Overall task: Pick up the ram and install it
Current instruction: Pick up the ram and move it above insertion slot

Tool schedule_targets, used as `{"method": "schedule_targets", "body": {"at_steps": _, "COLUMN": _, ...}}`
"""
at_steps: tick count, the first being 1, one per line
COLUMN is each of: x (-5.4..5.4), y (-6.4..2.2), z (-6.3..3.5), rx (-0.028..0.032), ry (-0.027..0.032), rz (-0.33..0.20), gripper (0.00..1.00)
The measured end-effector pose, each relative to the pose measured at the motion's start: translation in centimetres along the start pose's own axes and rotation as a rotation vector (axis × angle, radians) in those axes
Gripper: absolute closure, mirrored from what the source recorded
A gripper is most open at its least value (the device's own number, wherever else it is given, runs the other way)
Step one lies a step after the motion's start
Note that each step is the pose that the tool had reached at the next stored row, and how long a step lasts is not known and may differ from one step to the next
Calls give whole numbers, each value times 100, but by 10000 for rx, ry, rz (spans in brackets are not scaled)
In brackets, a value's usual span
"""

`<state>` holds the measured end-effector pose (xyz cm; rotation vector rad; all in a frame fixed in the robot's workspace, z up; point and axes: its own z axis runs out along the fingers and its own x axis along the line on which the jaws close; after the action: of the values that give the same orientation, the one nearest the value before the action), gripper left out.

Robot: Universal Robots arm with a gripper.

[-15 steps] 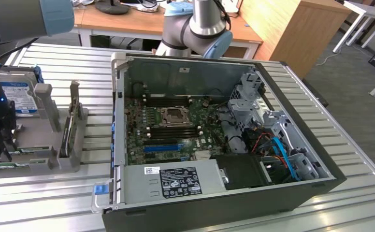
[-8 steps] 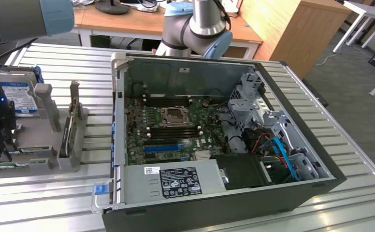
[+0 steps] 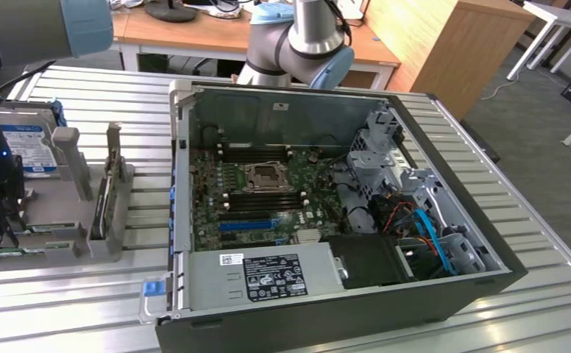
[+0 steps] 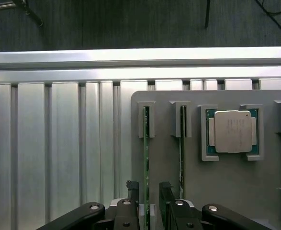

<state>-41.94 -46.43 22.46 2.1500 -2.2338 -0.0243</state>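
Two thin green circuit-board sticks stand on edge in narrow slots of a flat grey holder plate [image 4: 169,163], side by side with a clear gap between them. The ram [image 4: 146,158] is the stick farther from the square silver processor chip [image 4: 232,132], which lies in its own framed pocket on the same plate. The second green stick [image 4: 182,143] stands between the ram and that chip.

The black two-fingered gripper [image 4: 149,190] hangs directly over the ram with one finger on each side of the board. Its jaws are parted to a narrow width. One finger sits very close to the ram's face and the other leaves a visible gap, so the stick is straddled rather than clamped. The ram is still seated in its slot.

The holder plate rests on a ribbed aluminium tabletop [image 4: 59,153]. In the exterior view the plate sits at the exterior view's left, and a blue-labelled hard drive [image 3: 26,154] stands in it. An open black desktop computer case [image 3: 482,283] lies on its side at the middle of the tabletop, well apart from the gripper. Inside the case are a green motherboard [image 3: 217,209] with an open metal processor socket [image 3: 266,176], a long bright-blue plastic slot [image 3: 246,224] and a grey power supply box [image 3: 266,273] with a dark label. The grey and pale-blue robot arm [image 3: 300,37] rises behind the case.
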Motion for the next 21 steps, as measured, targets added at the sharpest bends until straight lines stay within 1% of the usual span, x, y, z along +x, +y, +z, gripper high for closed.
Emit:
{"method": "schedule_targets", "body": {"at_steps": 6, "x": 13, "y": 0, "z": 25, "rx": -3, "ry": 4, "rz": -24, "gripper": 69}}
{"method": "schedule_targets", "body": {"at_steps": 21, "x": 19, "y": -6, "z": 124, "rx": 1, "ry": 6, "rz": -115, "gripper": 69}}
